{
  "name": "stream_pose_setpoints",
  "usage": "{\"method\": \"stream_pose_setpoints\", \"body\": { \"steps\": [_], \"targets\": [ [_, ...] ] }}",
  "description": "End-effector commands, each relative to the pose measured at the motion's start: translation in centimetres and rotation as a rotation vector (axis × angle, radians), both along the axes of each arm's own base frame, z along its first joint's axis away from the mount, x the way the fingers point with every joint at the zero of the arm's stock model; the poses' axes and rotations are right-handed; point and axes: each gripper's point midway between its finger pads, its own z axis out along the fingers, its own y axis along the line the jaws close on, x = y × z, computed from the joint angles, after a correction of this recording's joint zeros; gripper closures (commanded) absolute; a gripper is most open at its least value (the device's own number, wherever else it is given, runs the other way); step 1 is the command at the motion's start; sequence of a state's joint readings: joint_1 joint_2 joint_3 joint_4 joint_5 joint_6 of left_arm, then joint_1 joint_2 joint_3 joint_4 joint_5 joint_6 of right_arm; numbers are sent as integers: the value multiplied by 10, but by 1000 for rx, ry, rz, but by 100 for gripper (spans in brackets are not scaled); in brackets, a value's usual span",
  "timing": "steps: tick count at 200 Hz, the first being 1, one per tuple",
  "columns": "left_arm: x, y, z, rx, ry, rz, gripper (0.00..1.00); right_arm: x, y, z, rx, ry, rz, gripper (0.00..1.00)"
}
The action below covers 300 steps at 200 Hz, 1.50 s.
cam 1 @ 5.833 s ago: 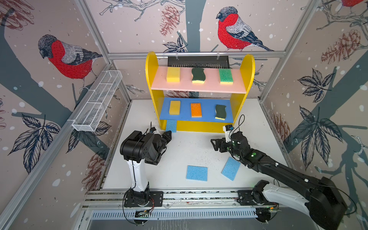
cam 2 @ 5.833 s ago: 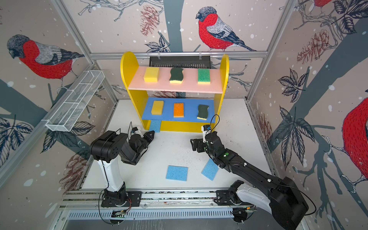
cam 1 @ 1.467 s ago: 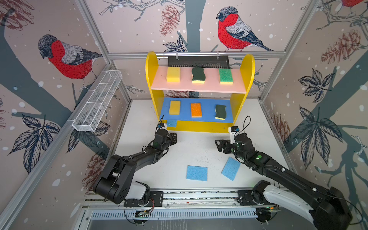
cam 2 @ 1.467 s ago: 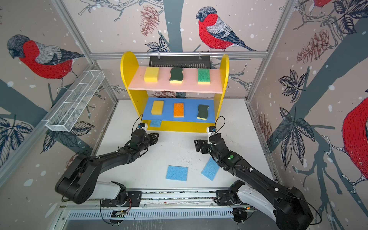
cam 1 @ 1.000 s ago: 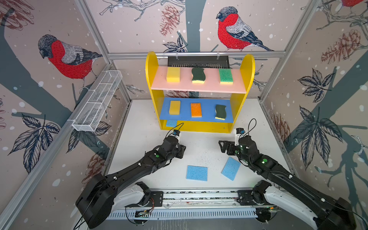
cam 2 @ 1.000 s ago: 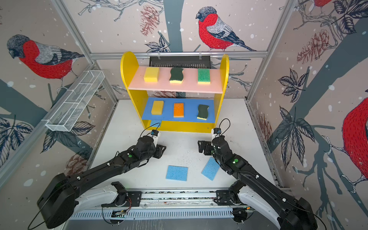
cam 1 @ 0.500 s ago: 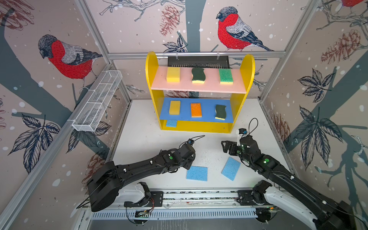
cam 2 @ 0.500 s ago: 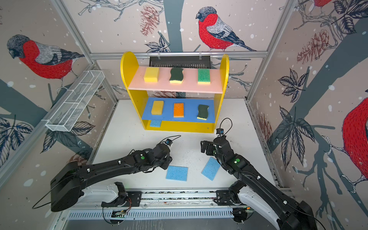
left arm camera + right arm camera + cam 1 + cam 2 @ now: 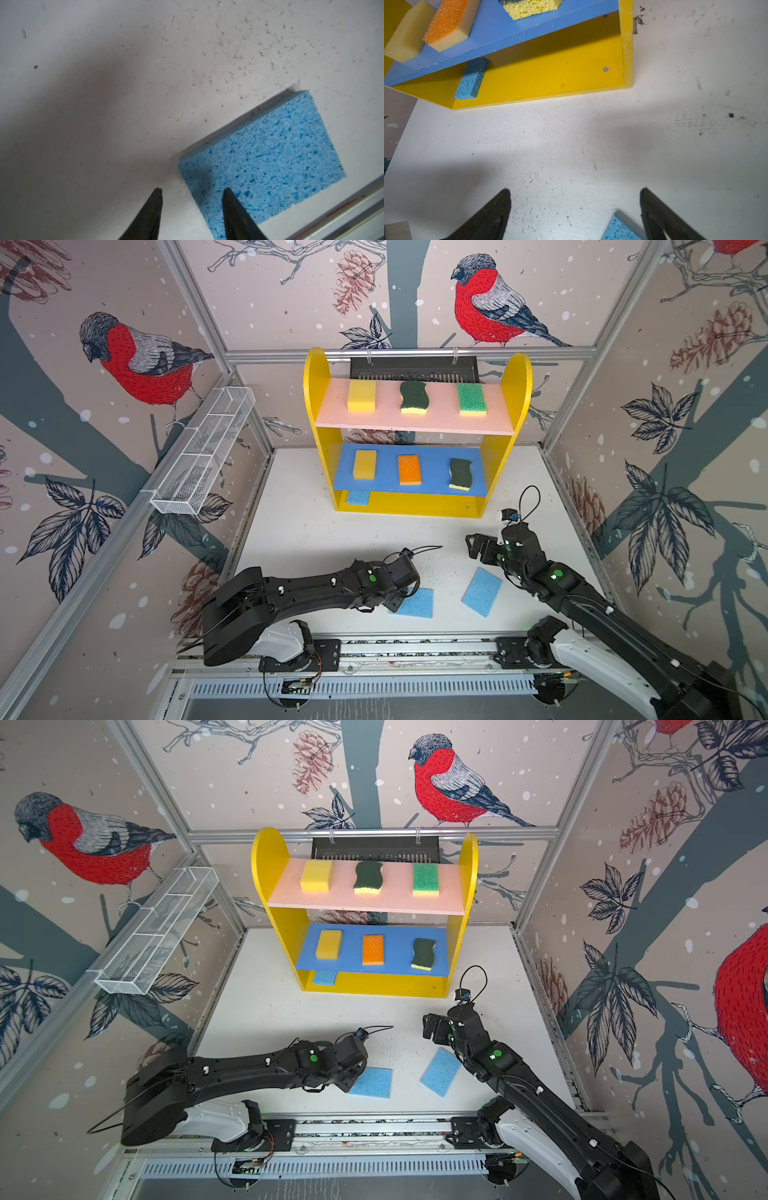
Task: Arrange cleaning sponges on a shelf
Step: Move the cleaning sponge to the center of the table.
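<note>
left arm lay stretched low along table front. left gripper half parted, empty, one finger over blue sponge corner at 6 o'clock. right gripper gaped wide, empty, near second blue sponge at 5 o'clock. nine sponges counted: six on shelf boards at 12 o'clock, third blue sponge sat half hidden beneath.

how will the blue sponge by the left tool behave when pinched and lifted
Probably light and squashy: the blue sponge is thin, open-pored foam, so it may flex when lifted. Lying flat, it shouldn't roll, though the left tool might nudge it sliding.
</note>
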<state>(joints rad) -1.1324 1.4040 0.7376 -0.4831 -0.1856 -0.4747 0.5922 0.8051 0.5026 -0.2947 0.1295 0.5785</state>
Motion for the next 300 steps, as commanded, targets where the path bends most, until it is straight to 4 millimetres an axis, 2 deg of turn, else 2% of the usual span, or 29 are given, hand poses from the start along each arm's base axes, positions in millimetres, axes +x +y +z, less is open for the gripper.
{"method": "stream_pose_setpoints", "body": {
  "steps": [1, 47, 99, 137, 171, 207, 227, 250, 279, 300],
  "targets": [
    [1, 0, -2, 15, 7, 18, 51, 0, 0, 1, 7, -1, 0, 3],
    [-14, -13, -8, -80, 88, 13, 51, -1, -1, -1, 8, -3, 2, 3],
    [-18, -11, -16, -70, 124, 41, 52, 0, 3, -3, 16, 3, 13, 3],
    [-16, -15, -22, -94, 153, 77, 67, 0, 2, -3, 12, 1, 12, 3],
    [2, -4, -18, -129, 133, 198, 80, 0, 1, -4, 6, 2, 11, 3],
    [34, 8, 7, -205, 30, 352, 90, 1, -1, -2, 2, -9, 7, 3],
    [45, 14, 13, -192, -11, 420, 92, 1, -1, -4, -1, -8, 7, 3],
    [55, 30, 5, -171, 6, 529, 94, 1, -3, -7, -6, -5, 6, 3],
    [65, 53, 0, -226, 19, 724, 96, 1, -4, -6, -13, -9, 8, 3],
    [69, 59, 4, -289, 13, 809, 96, 1, -6, -5, -12, -18, 5, 3]
  ]
}}
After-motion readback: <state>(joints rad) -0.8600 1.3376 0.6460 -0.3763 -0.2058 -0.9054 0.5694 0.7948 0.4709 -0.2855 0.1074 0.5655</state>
